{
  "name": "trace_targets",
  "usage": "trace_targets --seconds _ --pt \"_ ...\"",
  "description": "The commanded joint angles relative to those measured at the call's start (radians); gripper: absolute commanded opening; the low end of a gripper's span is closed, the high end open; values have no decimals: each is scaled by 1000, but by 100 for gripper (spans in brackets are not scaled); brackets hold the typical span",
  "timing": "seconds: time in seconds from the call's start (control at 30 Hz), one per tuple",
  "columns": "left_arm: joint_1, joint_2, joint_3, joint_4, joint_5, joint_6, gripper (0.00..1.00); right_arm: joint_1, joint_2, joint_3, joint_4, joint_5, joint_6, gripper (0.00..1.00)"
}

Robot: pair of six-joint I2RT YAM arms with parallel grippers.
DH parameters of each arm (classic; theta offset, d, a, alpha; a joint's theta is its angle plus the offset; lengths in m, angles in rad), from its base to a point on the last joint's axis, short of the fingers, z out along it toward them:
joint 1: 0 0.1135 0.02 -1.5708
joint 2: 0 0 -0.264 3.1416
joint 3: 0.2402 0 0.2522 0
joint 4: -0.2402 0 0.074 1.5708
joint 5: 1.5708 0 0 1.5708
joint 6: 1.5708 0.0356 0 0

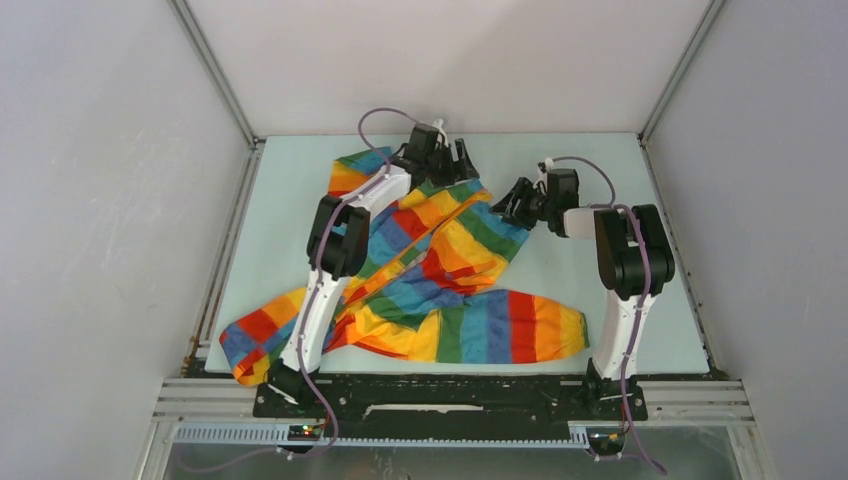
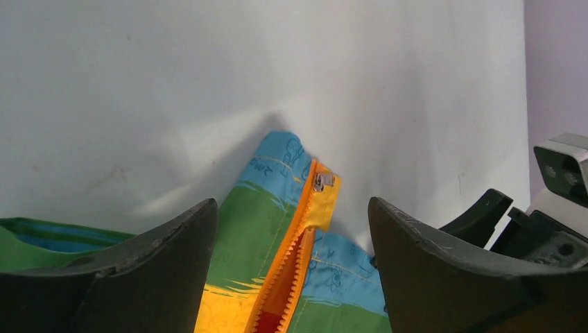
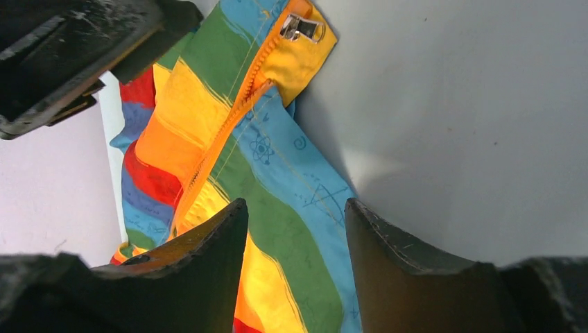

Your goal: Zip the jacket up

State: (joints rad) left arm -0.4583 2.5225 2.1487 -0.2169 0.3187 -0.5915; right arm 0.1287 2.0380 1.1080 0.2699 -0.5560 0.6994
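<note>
Rainbow-striped jacket (image 1: 440,260) lies crumpled on the table (image 1: 290,200). Left tool (image 2: 291,208) and right tool (image 3: 295,205) hover released, empty, over its orange zipper (image 2: 288,277), near the slider (image 2: 320,182).

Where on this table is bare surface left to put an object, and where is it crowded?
Bare table runs between the jacket and the left wall, and between the jacket and the right arm, up to the far right corner. Crowded: the middle and near left under fabric, and the far middle where left gripper and right gripper sit close.
</note>
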Motion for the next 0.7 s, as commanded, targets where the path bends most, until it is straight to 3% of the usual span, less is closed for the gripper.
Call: trace_targets --seconds 0.0,0.3,0.43,0.67 --pt "-17 -18 21 -12 11 -44 83 3 -47 -20 54 -31 27 57" --pt "-11 -103 -111 -97 -29 68 59 14 -66 -60 82 -13 48 52" --pt "4 -123 -120 -135 1 117 39 29 -74 -60 76 -1 35 49" --pt "49 -192 -243 2 145 112 20 26 -94 -59 69 34 -8 52"
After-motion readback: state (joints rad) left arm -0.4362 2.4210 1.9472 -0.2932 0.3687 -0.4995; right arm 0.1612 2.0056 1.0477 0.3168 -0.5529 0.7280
